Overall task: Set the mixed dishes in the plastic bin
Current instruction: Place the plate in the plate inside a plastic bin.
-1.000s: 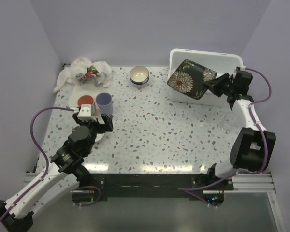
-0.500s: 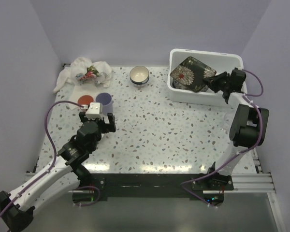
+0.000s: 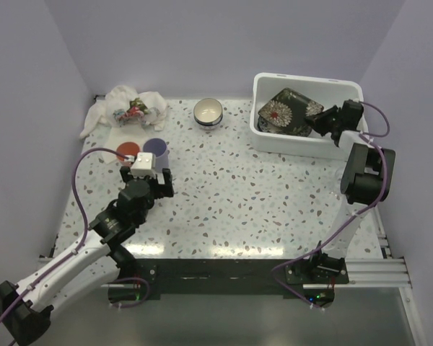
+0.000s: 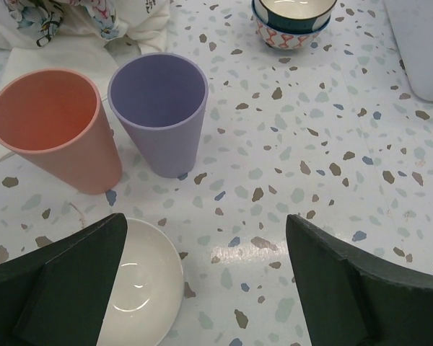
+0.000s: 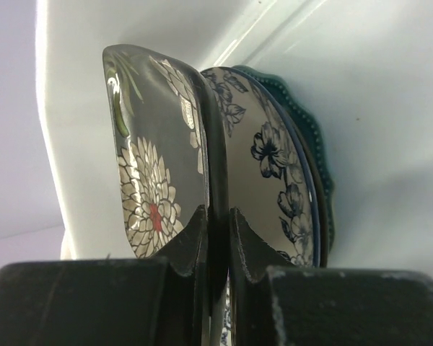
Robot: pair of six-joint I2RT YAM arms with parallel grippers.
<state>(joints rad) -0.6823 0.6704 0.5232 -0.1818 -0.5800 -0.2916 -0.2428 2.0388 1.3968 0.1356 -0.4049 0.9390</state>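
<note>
1. Mixed dishes are sitting in two groups: some are lying inside the large white rectangular plastic bin (image 3: 307,148) at the far right of the speckled surface (image 3: 260,194), and the others are standing on the left.
2. Right jaws are clenching the edge of the dark floral square plate (image 3: 287,112) inside the bin. That plate is lying against a blue-patterned plate (image 5: 270,166), with a teal scalloped plate (image 5: 321,169) behind it.
3. Left jaws are hovering released over a small white bowl (image 4: 141,292), near an upright orange cup (image 4: 54,130) and a purple cup (image 4: 159,112) standing just beside each other.
4. A small patterned bowl (image 3: 208,112) is sitting near the far edge, apart from a crumpled white cloth (image 3: 126,108).
</note>
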